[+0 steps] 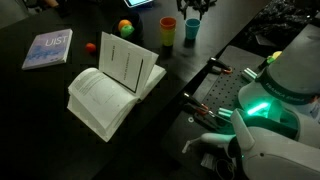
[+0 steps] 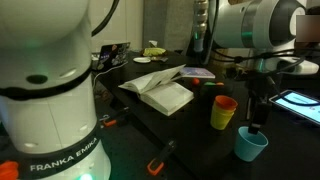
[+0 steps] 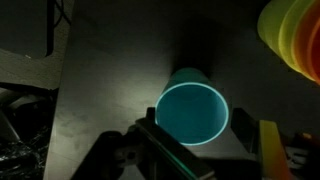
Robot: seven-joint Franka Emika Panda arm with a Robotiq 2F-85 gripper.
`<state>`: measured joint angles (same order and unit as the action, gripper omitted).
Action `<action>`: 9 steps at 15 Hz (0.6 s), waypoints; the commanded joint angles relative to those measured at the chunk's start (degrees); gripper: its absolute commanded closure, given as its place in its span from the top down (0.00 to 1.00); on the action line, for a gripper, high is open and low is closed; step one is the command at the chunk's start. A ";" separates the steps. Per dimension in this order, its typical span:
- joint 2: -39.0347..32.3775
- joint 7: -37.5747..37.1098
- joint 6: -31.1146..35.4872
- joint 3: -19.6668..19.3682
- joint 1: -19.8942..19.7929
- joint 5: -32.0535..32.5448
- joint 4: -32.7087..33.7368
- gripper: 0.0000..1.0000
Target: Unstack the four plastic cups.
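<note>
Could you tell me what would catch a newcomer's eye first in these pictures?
The open book in the middle of the dark table stands out first, then the green light glowing on the robot's base. Near the table's edge, a teal cup stands alone under the open gripper, beside a yellow-and-orange cup stack.

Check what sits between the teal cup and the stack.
Nothing; the wrist view shows only bare table between the teal cup and the stack.
</note>
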<state>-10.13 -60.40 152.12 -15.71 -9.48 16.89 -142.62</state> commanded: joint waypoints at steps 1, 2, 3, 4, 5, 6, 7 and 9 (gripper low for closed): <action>3.14 0.09 -2.64 1.33 2.78 -2.92 0.87 1.00; 3.43 -0.16 -2.87 1.94 3.61 -2.86 1.34 1.00; 3.66 -0.50 -3.28 2.49 4.27 -2.78 1.86 1.00; 3.70 -0.54 -3.55 3.17 4.88 -2.89 2.43 1.00; 3.67 -0.77 -4.09 3.56 5.39 -2.25 3.02 1.00; 3.70 -0.59 -4.83 4.05 5.74 -2.35 3.50 1.00; 3.81 -0.54 -5.83 4.44 5.97 -2.59 3.85 1.00; 4.30 0.00 -8.09 5.14 6.26 -2.80 4.34 1.00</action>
<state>-7.23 -60.69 147.52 -11.38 -3.67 14.92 -139.34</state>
